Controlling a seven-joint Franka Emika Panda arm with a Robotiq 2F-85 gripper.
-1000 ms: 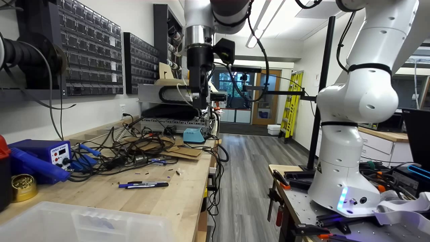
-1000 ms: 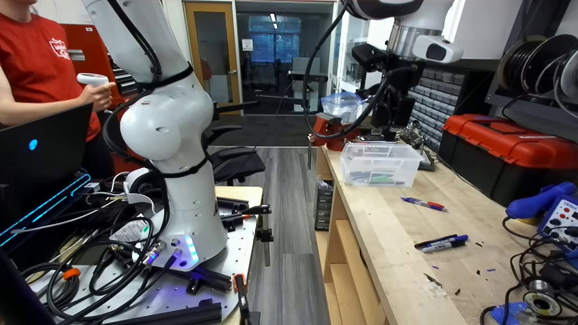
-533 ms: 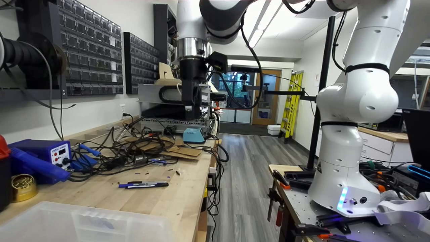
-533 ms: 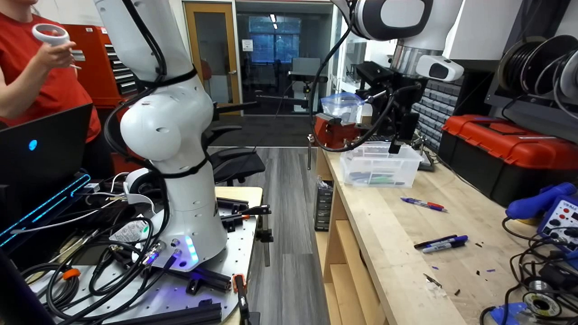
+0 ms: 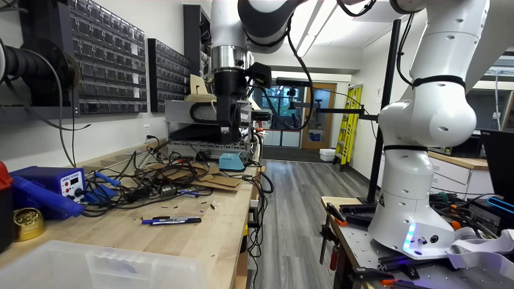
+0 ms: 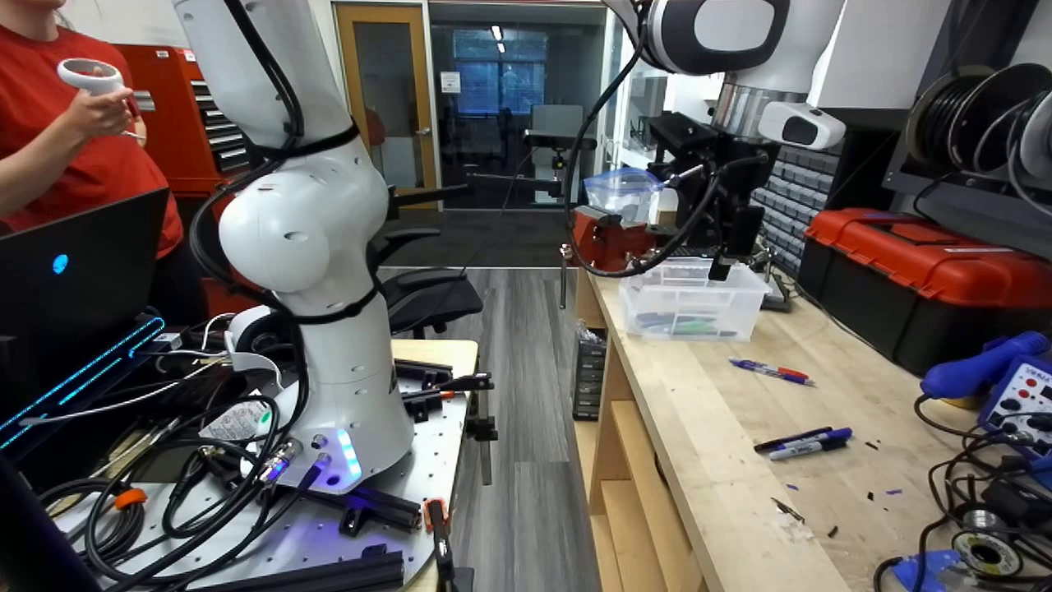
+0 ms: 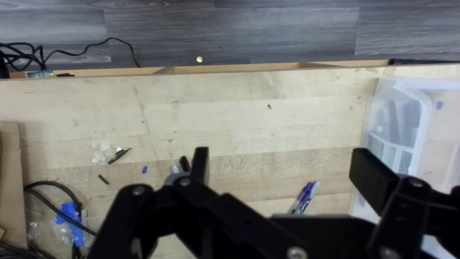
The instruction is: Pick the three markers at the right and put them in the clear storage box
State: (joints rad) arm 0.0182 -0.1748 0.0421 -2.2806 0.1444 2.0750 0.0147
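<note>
My gripper is open and empty, its two black fingers wide apart in the wrist view. It hangs above the table in both exterior views. A group of markers with black, white and blue parts lies on the table; the group also shows in an exterior view. In the wrist view only marker tips show beside the left finger. A second pair, purple and white with a red end, lies nearer the box; it sits between the fingers, below. The clear storage box holds several pens.
The wooden table has a front edge over the floor. Tangled cables and a blue soldering station lie along the wall side. A red and black toolbox and a red vise stand near the box.
Over the last second my gripper has come down and shifted slightly to the left in the exterior view over the bench. In the last half second it has barely moved. The markers and box stay put.
</note>
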